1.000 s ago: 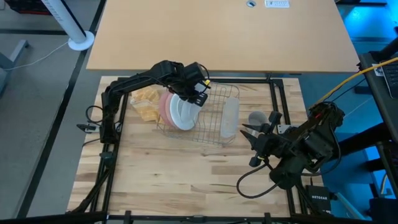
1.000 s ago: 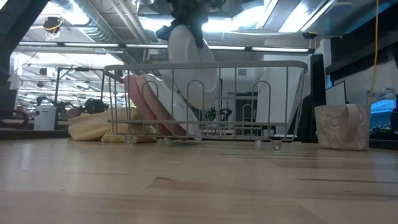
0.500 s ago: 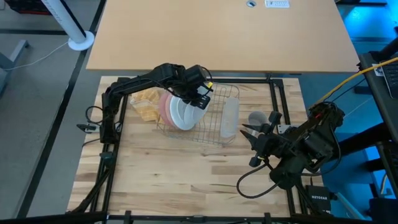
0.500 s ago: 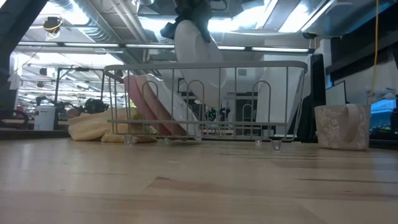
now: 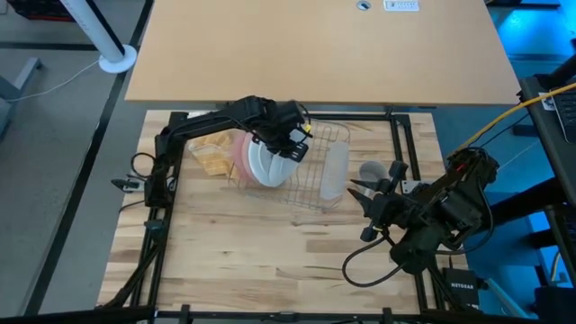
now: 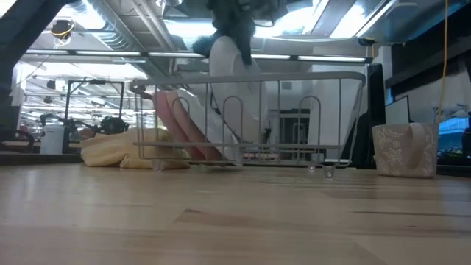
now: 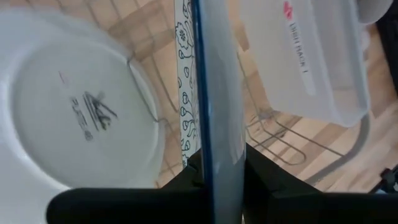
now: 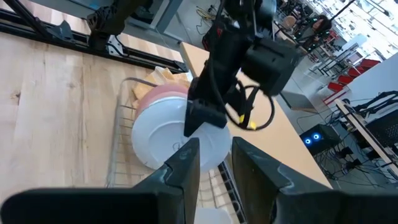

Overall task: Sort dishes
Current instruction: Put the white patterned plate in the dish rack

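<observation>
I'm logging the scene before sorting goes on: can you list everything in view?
Wire rack: one, silver, mid-table.
Pink dishes: a few, count unclear, on edge at the rack's left end.
White-bottomed plate: one, leaning beside the pink dishes.
Blue-patterned plate: one, blue rim, held on edge over the rack.
Plastic container: one, clear, at the rack's right end.
Mug: one, grey, right of the rack.
Cloth: one, yellow-tan, left of the rack.
Left gripper: clamped on the blue-patterned plate.
Right gripper: idle at the table's right.
</observation>
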